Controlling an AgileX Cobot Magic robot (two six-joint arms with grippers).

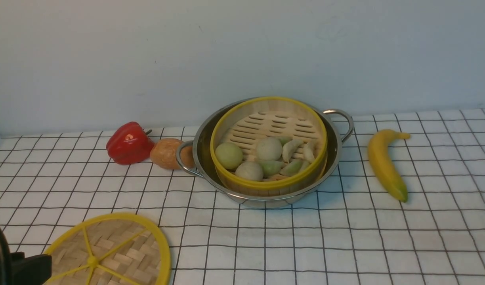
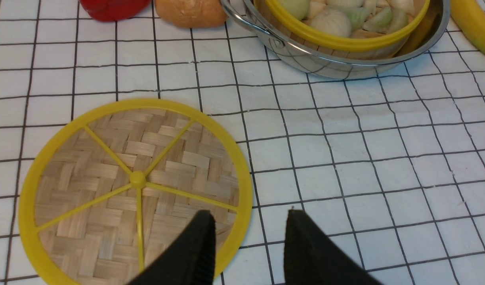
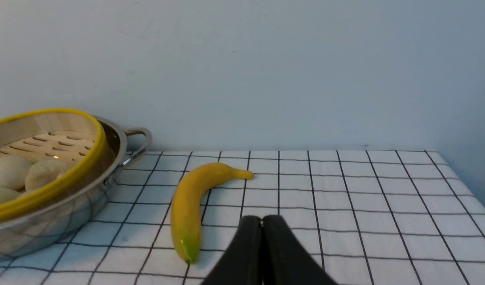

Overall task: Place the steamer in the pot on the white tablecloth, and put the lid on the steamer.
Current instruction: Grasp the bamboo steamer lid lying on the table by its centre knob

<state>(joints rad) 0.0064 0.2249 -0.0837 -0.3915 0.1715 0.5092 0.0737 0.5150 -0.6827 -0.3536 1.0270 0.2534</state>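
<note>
The steamer point(image 1: 268, 130), a bamboo basket with a yellow rim holding pale buns and dumplings, sits inside the shiny pot point(image 1: 337, 150) on the white tablecloth point(image 1: 306, 245). The lid point(image 1: 107, 253), a flat woven disc with yellow spokes, lies on the cloth at the near left. In the left wrist view my left gripper point(image 2: 249, 213) is open high above the lid's point(image 2: 119, 166) right rim, one finger over the weave and one over the cloth. My right gripper point(image 3: 261, 218) is shut and empty, high over the cloth near the banana; it is out of the front view.
A red pepper point(image 1: 128, 143) and a brown bread roll point(image 1: 166, 153) lie against the pot's left handle. A banana point(image 1: 385, 164) lies right of the pot. The wall stands close behind the pot. The cloth's right edge point(image 3: 464, 186) shows in the right wrist view.
</note>
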